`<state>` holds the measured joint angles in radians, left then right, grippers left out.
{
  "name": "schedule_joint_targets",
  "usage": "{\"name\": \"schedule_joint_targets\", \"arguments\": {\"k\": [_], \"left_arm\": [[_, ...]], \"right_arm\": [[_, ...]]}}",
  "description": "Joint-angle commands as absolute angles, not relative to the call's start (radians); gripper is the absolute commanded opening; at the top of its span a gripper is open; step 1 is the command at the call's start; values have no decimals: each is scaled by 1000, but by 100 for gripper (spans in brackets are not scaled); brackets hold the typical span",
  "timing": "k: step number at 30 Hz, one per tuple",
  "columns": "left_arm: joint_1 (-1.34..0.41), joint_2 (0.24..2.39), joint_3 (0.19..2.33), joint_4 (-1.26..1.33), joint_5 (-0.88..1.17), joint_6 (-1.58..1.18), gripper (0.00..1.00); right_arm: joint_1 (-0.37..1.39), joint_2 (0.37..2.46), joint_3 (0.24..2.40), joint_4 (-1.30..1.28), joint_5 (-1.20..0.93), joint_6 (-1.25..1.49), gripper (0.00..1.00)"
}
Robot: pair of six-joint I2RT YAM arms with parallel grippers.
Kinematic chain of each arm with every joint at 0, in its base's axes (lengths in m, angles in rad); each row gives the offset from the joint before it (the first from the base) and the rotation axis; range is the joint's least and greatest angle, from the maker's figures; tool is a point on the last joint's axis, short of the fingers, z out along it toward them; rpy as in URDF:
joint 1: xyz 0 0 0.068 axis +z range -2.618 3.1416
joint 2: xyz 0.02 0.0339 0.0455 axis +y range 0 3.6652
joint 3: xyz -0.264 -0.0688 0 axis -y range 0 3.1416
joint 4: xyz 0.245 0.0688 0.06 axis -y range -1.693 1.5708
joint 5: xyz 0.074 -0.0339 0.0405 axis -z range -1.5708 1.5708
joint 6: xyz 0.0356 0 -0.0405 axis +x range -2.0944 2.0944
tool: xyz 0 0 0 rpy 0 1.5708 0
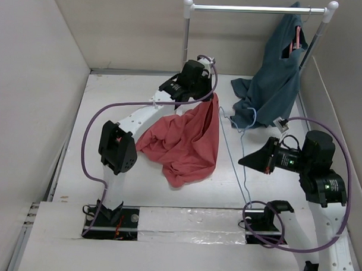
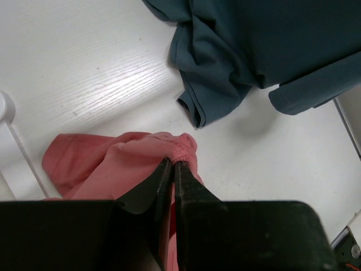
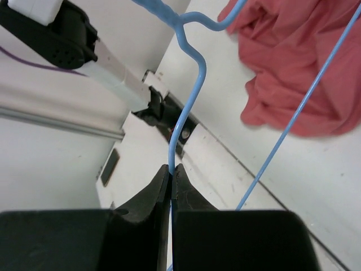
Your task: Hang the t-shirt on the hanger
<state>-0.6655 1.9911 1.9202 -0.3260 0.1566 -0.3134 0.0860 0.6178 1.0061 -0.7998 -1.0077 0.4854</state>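
Top external view has the left tool (image 1: 211,99) lifted toward the far side of the tabletop (image 1: 102,100), with the t-shirt (image 1: 187,141) draped down from it and its lower folds bunched on the surface. In the left wrist view the two jaws are pressed together on a small gathered edge of the coral cloth. Whether that edge is collar or hem cannot be told.

The right tool (image 1: 242,162) points left toward the shirt and is clamped on the hanger (image 1: 232,154). The right wrist view shows the pale-blue wire running straight between its closed tips, with the twisted neck further up the wire. From above, the hanger reads as a thin line just beside the shirt's right edge, between the shirt and the right arm. It is near the cloth but not inside it.

A teal garment (image 1: 278,79) hangs from the rack (image 1: 257,8) at the far right, its lower part spilling onto the tabletop near the left tool.

The step in hand looks like the approach before threading: each arm has its piece, and no part of the wire has entered the shirt. The next move calls for steering one shoulder of the hanger into an opening of the shirt. That opening seems collapsed under a single pinch, so the cloth will likely need to be spread or re-gripped, and the thin wire may twist in the grip.
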Motion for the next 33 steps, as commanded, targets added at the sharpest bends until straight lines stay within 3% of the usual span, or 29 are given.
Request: {"name": "schedule_joint_targets", "arguments": {"k": [1,9,17,27,33], "left_arm": [[-660,1959,1959,-301,178,-340,0],[-660,1865,1852,-259,201,-368,0],[-660,1772,1744,-236,219,-399,0],[-660,1717,1743,-299,201,-390,0],[-669,1658,1759,-330,293,-411,0]], "right_arm": [[92,580,963,-756,-1107,569,0],[101,568,850,-562,-1076,670,0],[239,682,770,-295,-930,744,0],[322,742,825,-229,-698,693,0],[333,817,747,61,-707,747,0]]}}
